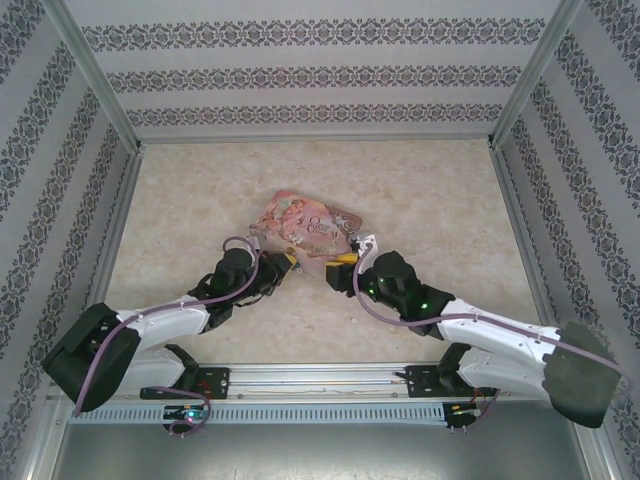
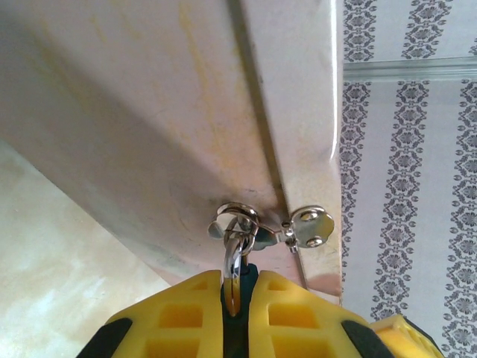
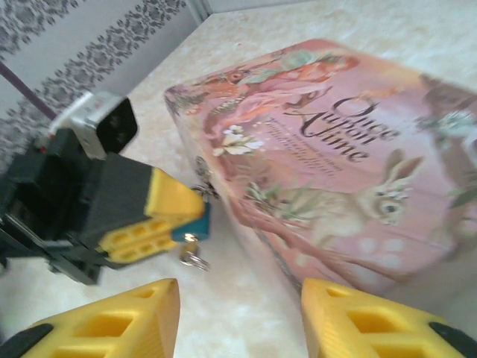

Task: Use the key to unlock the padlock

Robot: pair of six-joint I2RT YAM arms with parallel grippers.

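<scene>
Left pincer (image 2: 240, 294) clenched the padlock (image 2: 233, 253) at seven o'clock of the tin (image 1: 310, 222), likely steadying it; right pincer (image 3: 238, 298) gaped empty.

I count two arms, my left arm (image 1: 165, 322) and my right arm (image 1: 490, 345), and two pincers, my left pincer (image 1: 283, 266) and my right pincer (image 3: 238, 313), each with two yellow fingers (image 3: 134, 328), four in all. One padlock (image 3: 196, 222), with one shackle (image 2: 233, 257) and one small silvery ring (image 3: 194, 259) below. One pink tin (image 1: 305, 225), one table (image 1: 440, 200)
</scene>
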